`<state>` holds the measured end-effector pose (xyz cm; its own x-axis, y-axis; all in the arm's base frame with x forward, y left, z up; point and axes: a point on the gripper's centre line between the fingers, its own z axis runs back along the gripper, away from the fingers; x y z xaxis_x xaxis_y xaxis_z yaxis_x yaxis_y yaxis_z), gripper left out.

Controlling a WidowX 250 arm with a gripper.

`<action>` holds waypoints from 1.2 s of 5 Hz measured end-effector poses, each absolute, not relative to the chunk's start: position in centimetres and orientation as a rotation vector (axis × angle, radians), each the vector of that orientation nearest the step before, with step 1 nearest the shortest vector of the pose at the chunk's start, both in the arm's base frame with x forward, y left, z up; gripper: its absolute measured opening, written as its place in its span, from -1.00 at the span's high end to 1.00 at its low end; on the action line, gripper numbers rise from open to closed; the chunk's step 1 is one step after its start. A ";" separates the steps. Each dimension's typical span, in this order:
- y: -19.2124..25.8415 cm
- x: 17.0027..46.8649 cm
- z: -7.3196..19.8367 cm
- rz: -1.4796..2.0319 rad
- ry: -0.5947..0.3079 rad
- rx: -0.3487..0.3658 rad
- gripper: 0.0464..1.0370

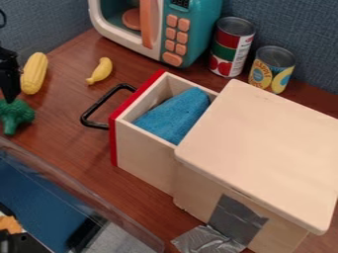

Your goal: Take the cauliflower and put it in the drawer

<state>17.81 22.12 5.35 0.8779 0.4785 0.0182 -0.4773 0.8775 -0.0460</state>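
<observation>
- Nearest, at the lower left: a clear-walled bin [86, 190], its slanting rim running along the tabletop [76, 153].
- Lower right: the pale wooden box [264, 148], its flat top jutting over its side; grey tape [237, 217] sticks to that side, and crumpled tape [204, 240] lies at its foot.
- Left edge: the green cauliflower [15, 117] on the tabletop, beyond the bin's rim. The jaws [11, 99] point down right at its top; whether they are open, closed or gripping it, I cannot tell.
- Between cauliflower and drawer [148, 153]: a strip of tabletop, then the black handle [94, 106], sticking out from the red front [113, 143].
- The drawer stands pulled out, open above. A blue block [175, 116] takes up much of it; a gap remains at its far corner.
- Farther: the yellow corn [34, 73] just beyond the cauliflower, then a small banana [100, 71].
- Farthest: a teal toy microwave [198, 29] and two cans [231, 47] behind the box.
</observation>
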 end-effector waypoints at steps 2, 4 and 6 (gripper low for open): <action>23.2 17.7 3.2 0.518 -0.011 -0.014 -0.93; 23.4 17.9 2.3 0.545 -0.008 -0.013 -0.86; 22.9 17.7 2.3 0.551 -0.005 -0.076 -0.46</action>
<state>17.69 22.95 2.26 0.8522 0.5229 -0.0157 -0.5226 0.8494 -0.0735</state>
